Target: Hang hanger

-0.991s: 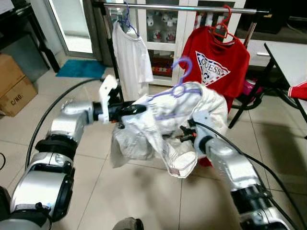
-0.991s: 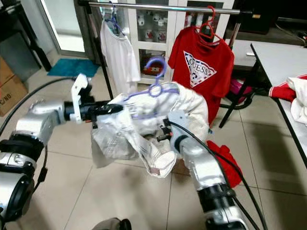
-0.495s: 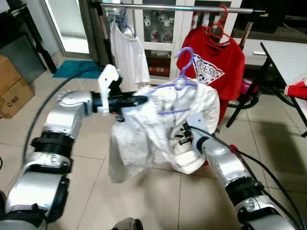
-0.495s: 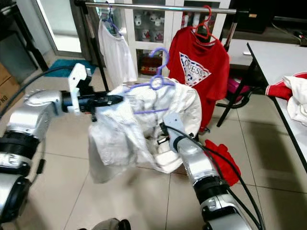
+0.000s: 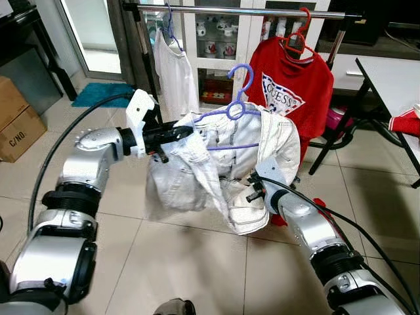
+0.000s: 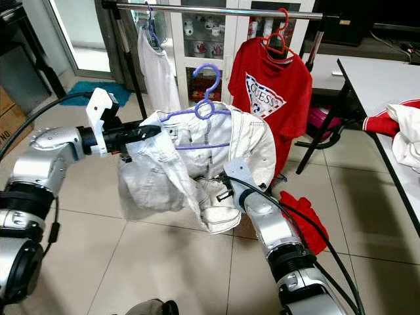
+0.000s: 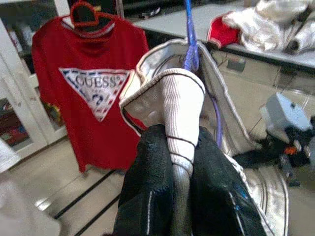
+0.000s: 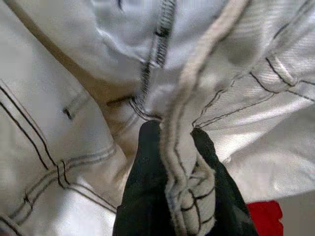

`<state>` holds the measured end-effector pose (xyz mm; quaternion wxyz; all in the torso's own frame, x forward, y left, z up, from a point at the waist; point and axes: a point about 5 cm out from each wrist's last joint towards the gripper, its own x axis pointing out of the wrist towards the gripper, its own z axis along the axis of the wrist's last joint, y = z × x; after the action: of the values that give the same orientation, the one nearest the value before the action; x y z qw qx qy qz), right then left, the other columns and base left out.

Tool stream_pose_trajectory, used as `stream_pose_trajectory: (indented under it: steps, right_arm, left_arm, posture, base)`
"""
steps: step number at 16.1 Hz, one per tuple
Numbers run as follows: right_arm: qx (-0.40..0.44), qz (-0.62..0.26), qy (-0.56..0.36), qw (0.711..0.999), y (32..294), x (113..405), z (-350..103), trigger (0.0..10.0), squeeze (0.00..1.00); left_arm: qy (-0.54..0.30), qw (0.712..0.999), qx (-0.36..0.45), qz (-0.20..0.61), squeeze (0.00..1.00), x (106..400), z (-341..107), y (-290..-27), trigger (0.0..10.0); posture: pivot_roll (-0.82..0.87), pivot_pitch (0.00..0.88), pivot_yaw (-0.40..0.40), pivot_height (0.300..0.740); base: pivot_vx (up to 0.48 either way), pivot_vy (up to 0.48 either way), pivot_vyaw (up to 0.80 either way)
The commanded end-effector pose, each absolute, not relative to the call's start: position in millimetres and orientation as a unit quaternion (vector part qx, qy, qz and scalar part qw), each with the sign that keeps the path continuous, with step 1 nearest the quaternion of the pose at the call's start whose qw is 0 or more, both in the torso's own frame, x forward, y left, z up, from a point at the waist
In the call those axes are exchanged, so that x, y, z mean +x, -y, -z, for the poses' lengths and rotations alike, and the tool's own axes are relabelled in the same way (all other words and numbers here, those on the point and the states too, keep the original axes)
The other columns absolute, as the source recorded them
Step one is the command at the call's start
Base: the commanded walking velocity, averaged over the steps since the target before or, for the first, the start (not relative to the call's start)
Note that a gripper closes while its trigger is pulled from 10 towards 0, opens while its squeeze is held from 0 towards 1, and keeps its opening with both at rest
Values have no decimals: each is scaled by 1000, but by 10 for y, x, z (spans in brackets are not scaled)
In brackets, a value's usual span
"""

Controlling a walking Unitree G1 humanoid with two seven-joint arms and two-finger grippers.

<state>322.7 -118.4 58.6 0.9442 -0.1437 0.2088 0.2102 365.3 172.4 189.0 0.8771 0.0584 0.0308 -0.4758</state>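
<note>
I have both arms raised in front of me, holding a white denim jacket that hangs on a purple hanger in mid-air, short of the clothes rail behind it. My left arm reaches forward and inward, elbow bent, with the left end effector level and its two black fingers pinched shut on the jacket's collar edge near the hanger's left shoulder. My right arm comes up from below, forearm angled toward the jacket's lower front; the right end effector is closed on a seamed fold of the fabric there. The hanger's hook stands upright above the jacket, well below the rail. On the rail hang a white shirt and a red T-shirt on a red hanger. A surface at my right carries more clothes.
</note>
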Motion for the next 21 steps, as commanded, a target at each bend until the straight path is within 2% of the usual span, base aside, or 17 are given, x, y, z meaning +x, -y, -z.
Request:
stream_pose_trajectory:
  steps: [1,2,3,7,12,16,19,21]
  right_arm:
    - [-129,-244,-234,932,1084,3126,-434,0,0]
    - [-114,-252,-217,936,1045,3138,-474,4784,0]
    - [-87,-263,-205,939,1020,3141,-511,10000,1000]
    - [-57,-278,-145,948,1120,3146,-642,10000,1000]
    - [-53,-319,-41,945,1477,2989,-925,10000,1000]
    - [-51,-355,20,933,1777,2832,-1259,10000,1000]
    - [-46,-390,72,917,1968,2849,-1639,10000,1000]
    - [-43,-445,85,890,1979,2910,-1905,10000,1000]
  left_arm:
    - [95,879,41,466,0,3713,-2399,-1716,0]
    - [98,874,40,474,0,3702,-2408,-1703,0]
    - [97,869,45,483,0,3686,-2406,-1696,0]
    - [91,865,78,488,0,3656,-2378,-1752,0]
    - [56,855,154,491,0,3624,-2235,-1879,0]
    - [55,856,166,488,0,3620,-2226,-1974,0]
    - [58,820,182,540,0,3526,-2194,-1978,0]
    - [55,790,203,575,0,3443,-2142,-1962,0]
  posture:
    - [-105,0,52,740]
    - [-104,0,51,740]
    - [-104,0,51,740]
    - [-100,0,48,740]
    - [-114,0,60,740]
    - [-130,0,67,740]
    - [-138,0,72,740]
    - [-140,0,70,740]
  base:
    - [0,0,0]
    - [0,0,0]
    - [0,0,0]
    - [0,0,0]
    - [0,0,0]
    - [0,0,0]
    - [0,0,0]
    - [0,0,0]
